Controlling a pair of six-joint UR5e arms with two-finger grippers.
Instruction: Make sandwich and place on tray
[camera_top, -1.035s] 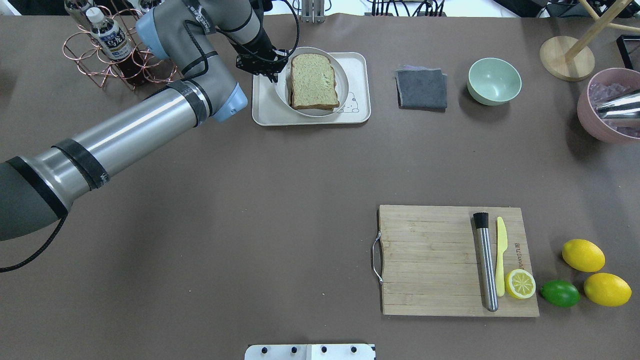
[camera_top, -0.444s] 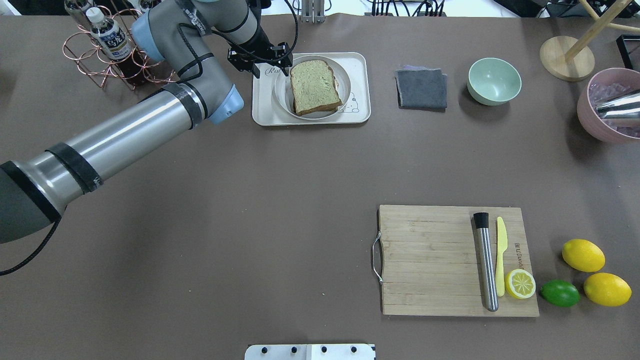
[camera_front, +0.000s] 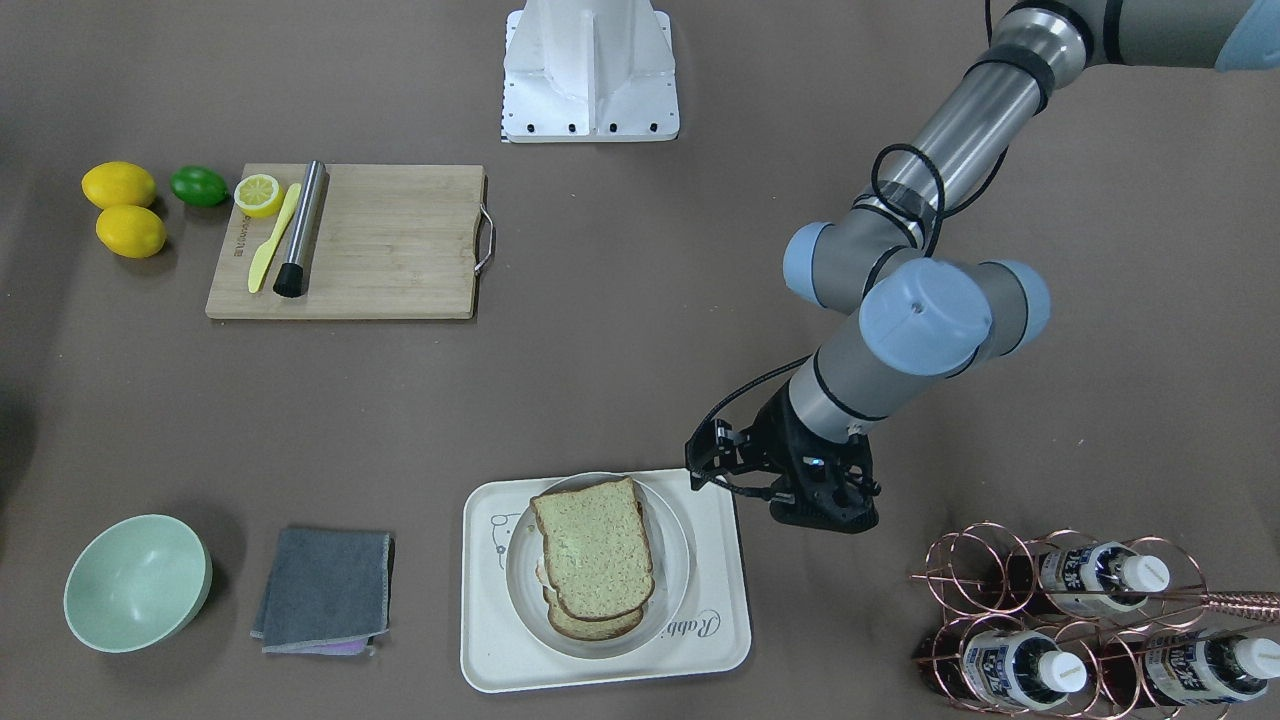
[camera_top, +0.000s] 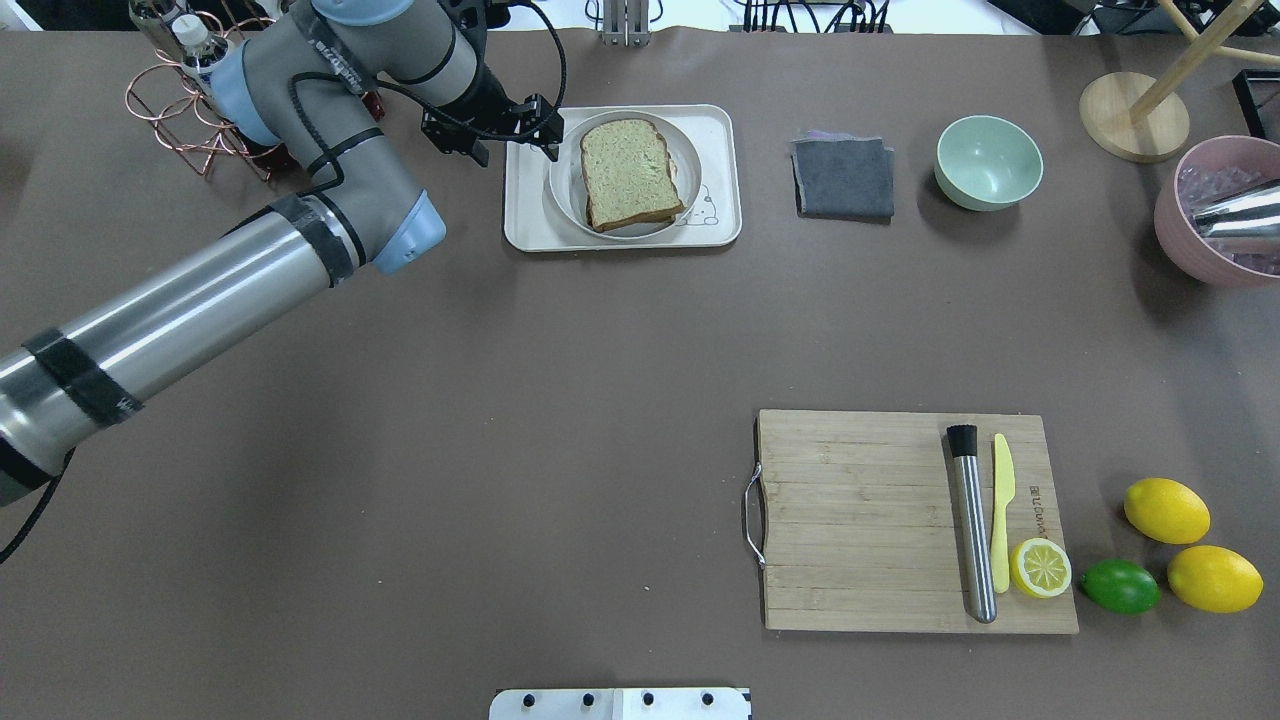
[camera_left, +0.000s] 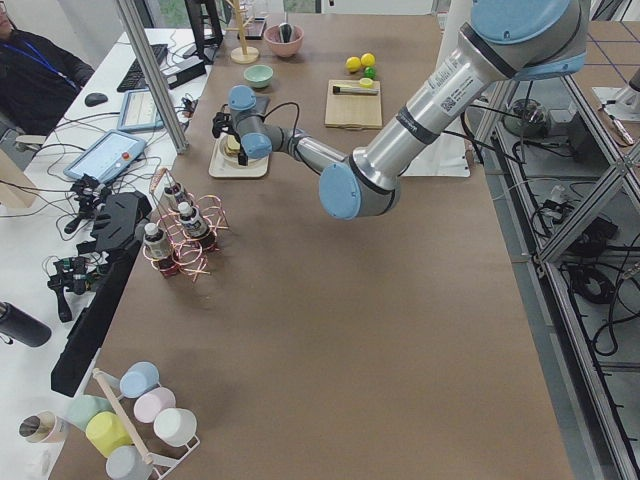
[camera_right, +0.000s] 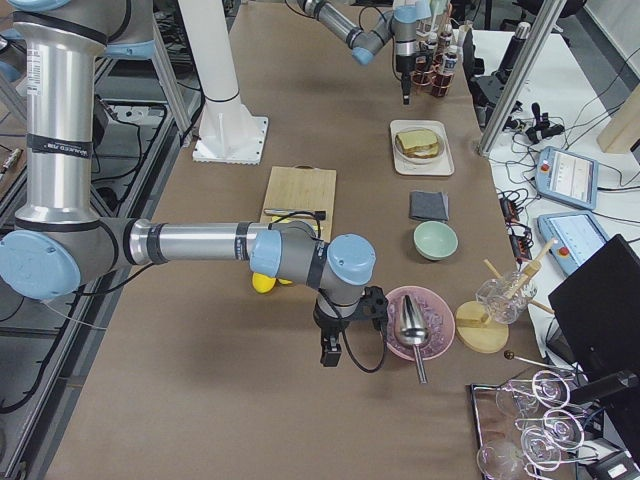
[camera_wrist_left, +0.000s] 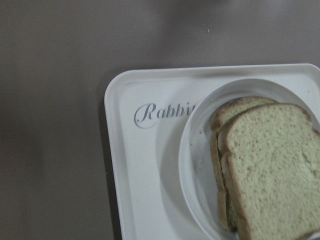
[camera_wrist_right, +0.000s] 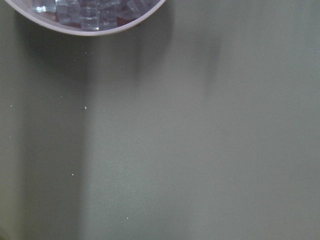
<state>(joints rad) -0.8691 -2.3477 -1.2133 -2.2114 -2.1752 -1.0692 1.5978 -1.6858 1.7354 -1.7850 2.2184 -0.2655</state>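
Sandwich (camera_top: 628, 172): 2 offset seeded slices on plate (camera_top: 561, 188), cream tray (camera_top: 525, 222), beside left claw (camera_top: 517, 150), spread, empty. Brown table (camera_top: 500, 400); cluttered desks (camera_left: 60, 190).

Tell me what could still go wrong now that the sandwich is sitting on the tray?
1. The sandwich has its top slice askew on the lower slice, on a loose plate on the tray; a nudge might slide it apart.
2. The open left gripper hangs right by the tray's corner, so a careless pull-away could clip tray or plate.
3. The racked bottles stand close beside that arm; a wide swing could knock them.
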